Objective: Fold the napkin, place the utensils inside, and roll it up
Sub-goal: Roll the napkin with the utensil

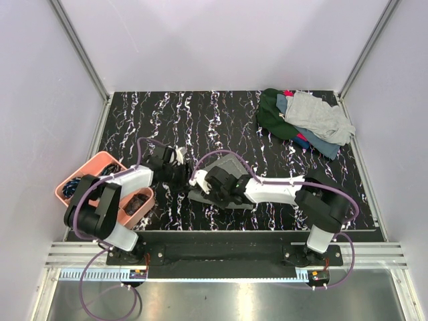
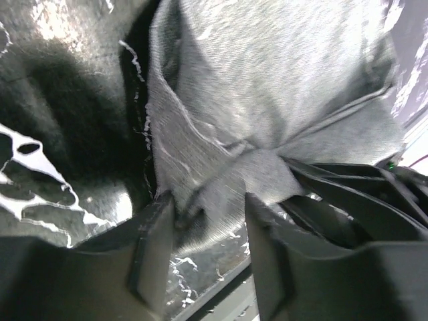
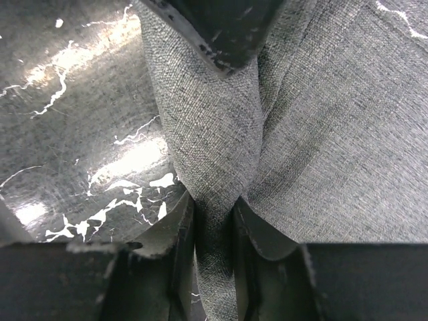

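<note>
Seen from above, the grey napkin (image 1: 231, 164) lies bunched on the marbled table (image 1: 200, 120), under the right gripper and just right of the left gripper (image 1: 175, 166). In the left wrist view the jaws stand apart around a fold of the cloth. In the right wrist view the jaws are pressed together on a ridge of the napkin

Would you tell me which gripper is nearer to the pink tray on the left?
Left. The left gripper is just right of the pink tray, by the left edge of the napkin; the right gripper is farther right, pinching the napkin.
</note>
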Motion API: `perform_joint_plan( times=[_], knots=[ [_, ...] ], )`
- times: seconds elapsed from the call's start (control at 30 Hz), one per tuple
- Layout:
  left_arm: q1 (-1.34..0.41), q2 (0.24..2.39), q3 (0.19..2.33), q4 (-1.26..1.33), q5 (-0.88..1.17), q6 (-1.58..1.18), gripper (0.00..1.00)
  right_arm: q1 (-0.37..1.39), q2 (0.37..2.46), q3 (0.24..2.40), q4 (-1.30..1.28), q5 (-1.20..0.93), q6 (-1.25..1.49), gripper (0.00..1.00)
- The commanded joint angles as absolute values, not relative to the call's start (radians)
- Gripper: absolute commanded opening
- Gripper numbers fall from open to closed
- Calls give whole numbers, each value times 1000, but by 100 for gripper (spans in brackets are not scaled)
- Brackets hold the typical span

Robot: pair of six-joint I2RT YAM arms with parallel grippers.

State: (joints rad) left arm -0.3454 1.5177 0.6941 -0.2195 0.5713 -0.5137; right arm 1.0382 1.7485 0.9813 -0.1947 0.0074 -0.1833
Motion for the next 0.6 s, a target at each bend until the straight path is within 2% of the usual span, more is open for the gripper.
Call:
perform_joint_plan(
  times=[0.0, 0.23, 0.57],
  knots=[
    [-325, 1391, 739, -248, 514, -506, 54, 1000, 1789, 983, -236, -144, -157, 25],
    [-310, 1275, 681, -255, 417, -492, 57, 902, 1763, 973, -233, -356, -140, 24],
    [-313, 1232, 608, -141, 515, -485, 59, 730, 1847, 1017, -236, -768, -111, 22]
  ],
)
